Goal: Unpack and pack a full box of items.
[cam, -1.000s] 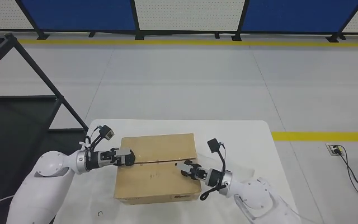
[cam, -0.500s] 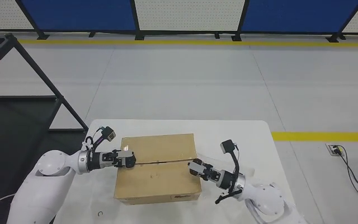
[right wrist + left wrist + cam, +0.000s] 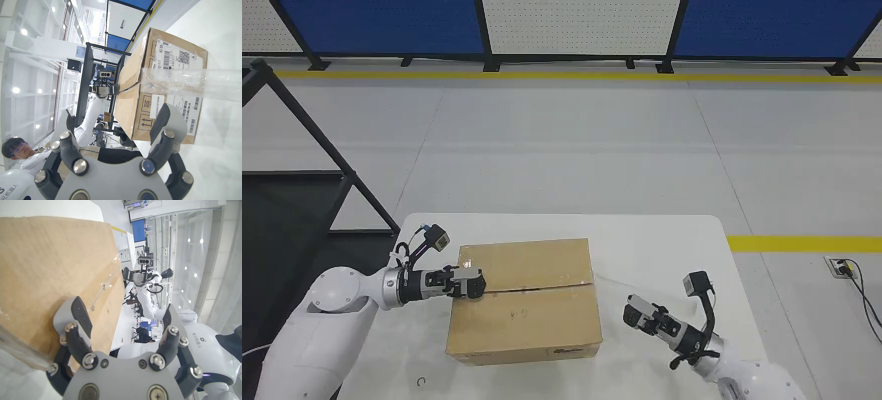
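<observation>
Matt cardboard box (image 3: 524, 310), glossy clear plastic tape (image 3: 189, 81)

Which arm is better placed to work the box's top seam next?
Left. The left pincer is open at the brown cardboard box's top seam, one finger over the top face. The right pincer hangs open beside the box, apart from it, with a clear tape strip stretched past it.
</observation>
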{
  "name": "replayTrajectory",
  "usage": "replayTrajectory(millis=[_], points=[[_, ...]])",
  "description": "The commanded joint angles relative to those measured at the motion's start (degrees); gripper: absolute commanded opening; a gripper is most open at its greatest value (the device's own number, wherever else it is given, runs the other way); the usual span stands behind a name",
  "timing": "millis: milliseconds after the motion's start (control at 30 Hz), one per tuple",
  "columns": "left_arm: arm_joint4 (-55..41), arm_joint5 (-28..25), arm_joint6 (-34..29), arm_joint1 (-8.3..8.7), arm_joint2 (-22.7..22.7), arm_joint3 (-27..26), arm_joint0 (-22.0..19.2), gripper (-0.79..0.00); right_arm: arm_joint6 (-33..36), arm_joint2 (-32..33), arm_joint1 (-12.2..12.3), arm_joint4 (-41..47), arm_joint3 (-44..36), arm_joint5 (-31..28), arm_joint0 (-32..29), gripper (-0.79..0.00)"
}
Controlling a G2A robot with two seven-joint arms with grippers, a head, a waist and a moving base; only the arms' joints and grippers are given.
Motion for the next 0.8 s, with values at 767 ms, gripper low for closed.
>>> replayTrajectory(millis=[767], points=[[0.00,0.00,0.00,0.00,0.00,0.00,0.00,0.000,-8.90,-4.22,-2.02,10.69,15.77,1.06,2.13,0.000]])
